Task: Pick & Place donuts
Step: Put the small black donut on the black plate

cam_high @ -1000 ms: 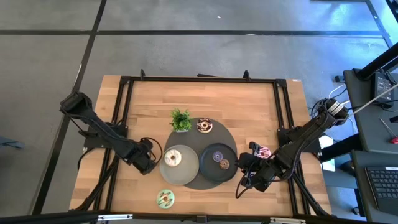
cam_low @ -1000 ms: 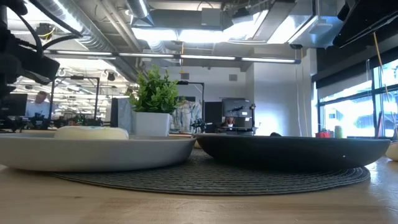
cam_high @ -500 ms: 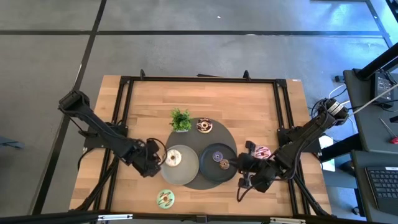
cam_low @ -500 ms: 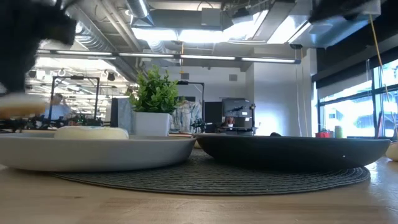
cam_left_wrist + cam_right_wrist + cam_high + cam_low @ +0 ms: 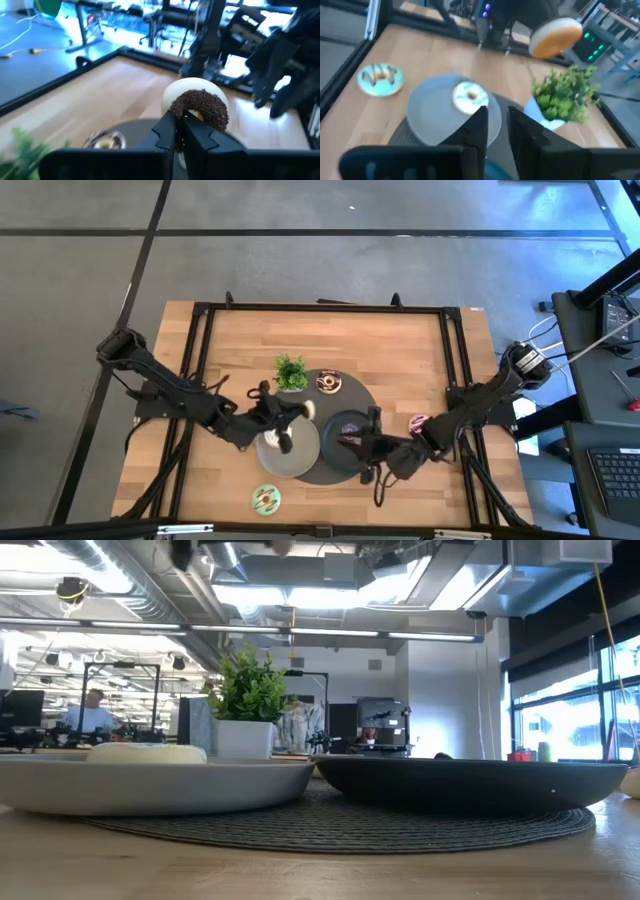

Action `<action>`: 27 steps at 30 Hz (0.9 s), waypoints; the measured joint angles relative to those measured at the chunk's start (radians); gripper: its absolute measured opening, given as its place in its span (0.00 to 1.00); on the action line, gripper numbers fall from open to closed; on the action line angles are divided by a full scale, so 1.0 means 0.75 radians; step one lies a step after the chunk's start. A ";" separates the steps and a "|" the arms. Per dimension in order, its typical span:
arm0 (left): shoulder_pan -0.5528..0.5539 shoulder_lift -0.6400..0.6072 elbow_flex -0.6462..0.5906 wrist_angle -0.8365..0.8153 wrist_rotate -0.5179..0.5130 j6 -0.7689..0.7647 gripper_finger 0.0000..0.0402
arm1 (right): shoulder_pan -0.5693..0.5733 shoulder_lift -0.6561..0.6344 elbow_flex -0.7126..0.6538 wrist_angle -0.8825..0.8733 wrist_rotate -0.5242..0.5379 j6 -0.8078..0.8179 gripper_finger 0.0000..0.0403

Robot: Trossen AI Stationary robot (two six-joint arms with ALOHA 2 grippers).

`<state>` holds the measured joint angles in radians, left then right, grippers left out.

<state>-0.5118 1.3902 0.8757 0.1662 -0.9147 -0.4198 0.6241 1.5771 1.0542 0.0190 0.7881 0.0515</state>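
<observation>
My left gripper (image 5: 296,412) (image 5: 177,120) hovers over the far right part of the grey plate (image 5: 262,455), shut on a chocolate-sprinkled donut (image 5: 202,107) that also shows in the air in the right wrist view (image 5: 555,37). A white donut (image 5: 470,97) (image 5: 147,752) lies flat on the grey plate. My right gripper (image 5: 362,445) (image 5: 497,125) is above the dark plate (image 5: 345,420), open by a narrow gap and touching nothing; it hides one of the tiny donuts there. A green donut (image 5: 266,499) and a pink donut (image 5: 420,423) lie on the table, and another donut (image 5: 328,383) on the mat. My left gripper pinches the chocolate-sprinkled donut between its two fingers at the ring's edge nearest the wrist (image 5: 181,111). The fingers reach it from the table's left side. The donut is lifted clear of the plate and stands tilted, its sprinkled face toward the wrist camera.
A small potted plant (image 5: 291,372) (image 5: 247,705) stands at the mat's far edge, close to my left gripper. Both plates sit on a round dark mat (image 5: 372,395). A black frame (image 5: 320,307) borders the table. Bare wood lies toward the far edge and left corner.
My left gripper has risen and moved toward the table's right, from beside the grey plate's left rim to above its far right part, carrying the donut. My right gripper has moved toward the table's left, from beside the pink donut to over the dark plate.
</observation>
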 joint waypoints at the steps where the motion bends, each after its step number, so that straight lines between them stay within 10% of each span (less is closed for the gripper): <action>1: 0.015 0.019 0.000 0.064 0.025 0.037 0.04 | -0.015 0.004 0.000 0.040 0.000 -0.011 0.22; 11: 0.122 0.204 0.000 0.518 0.107 0.324 0.04 | -0.082 0.011 0.001 0.230 0.053 -0.071 0.44; 27: 0.119 0.218 -0.002 0.573 0.121 0.334 0.04 | -0.141 0.011 0.001 0.242 0.212 0.033 0.29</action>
<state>-0.4225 1.5539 0.8745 0.5957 -0.8238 -0.1692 0.5183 1.5856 1.0546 0.2002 0.9471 0.0764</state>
